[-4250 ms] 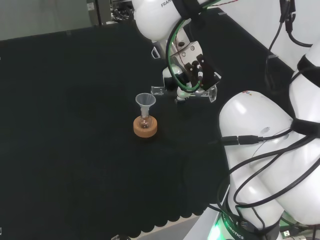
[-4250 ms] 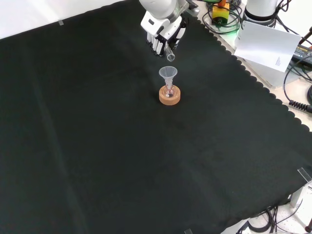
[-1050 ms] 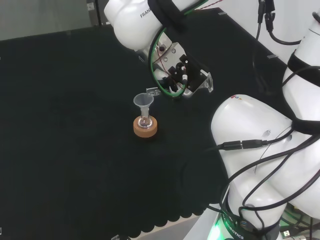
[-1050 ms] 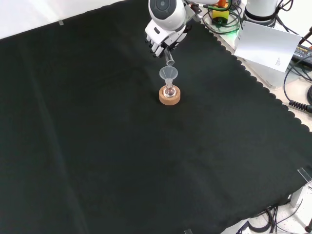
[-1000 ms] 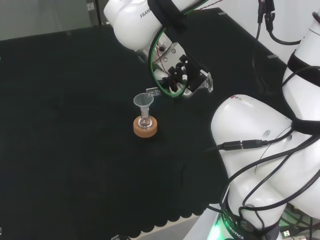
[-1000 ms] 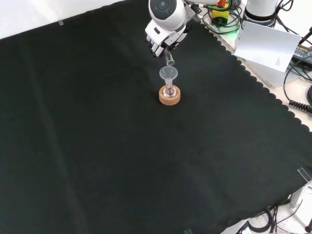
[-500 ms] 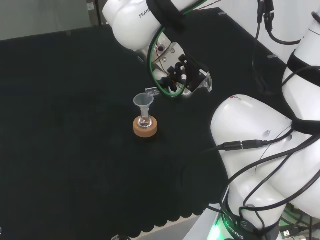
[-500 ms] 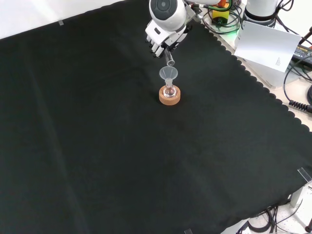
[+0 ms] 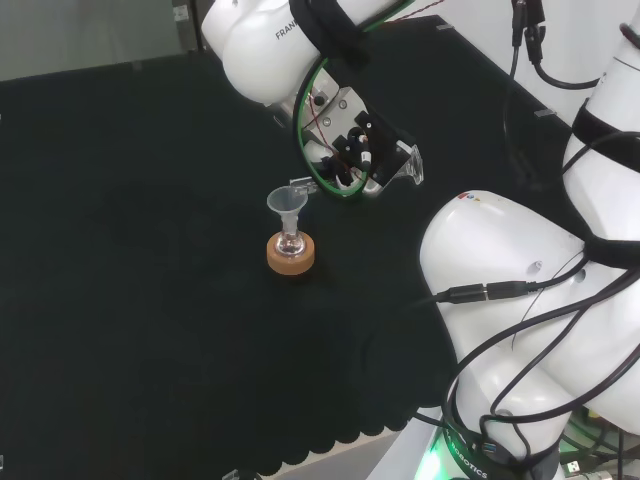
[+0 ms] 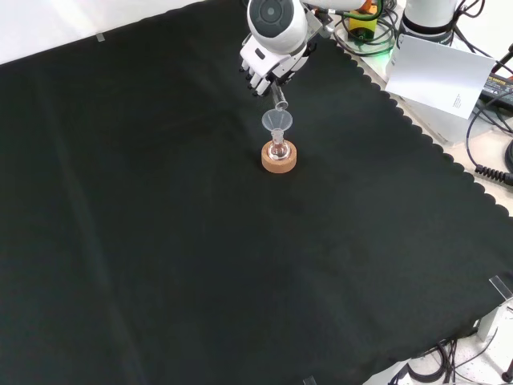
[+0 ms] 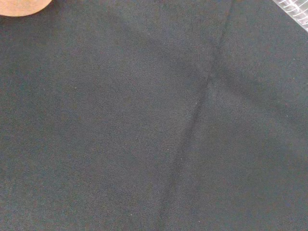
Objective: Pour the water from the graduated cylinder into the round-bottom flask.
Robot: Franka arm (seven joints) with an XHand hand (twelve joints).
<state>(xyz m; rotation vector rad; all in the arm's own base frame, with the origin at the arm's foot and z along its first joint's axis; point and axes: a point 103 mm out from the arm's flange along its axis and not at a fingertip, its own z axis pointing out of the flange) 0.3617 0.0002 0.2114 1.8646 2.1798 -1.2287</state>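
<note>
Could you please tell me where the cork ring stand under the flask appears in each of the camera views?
Head view: the cork ring sits left of centre on the cloth, below and left of the hand.
Front view: it sits right of centre in the upper half, just below the hand.
Wrist view: a tan sliver at the corner.
Shared landmark: the clear funnel above it.
</note>
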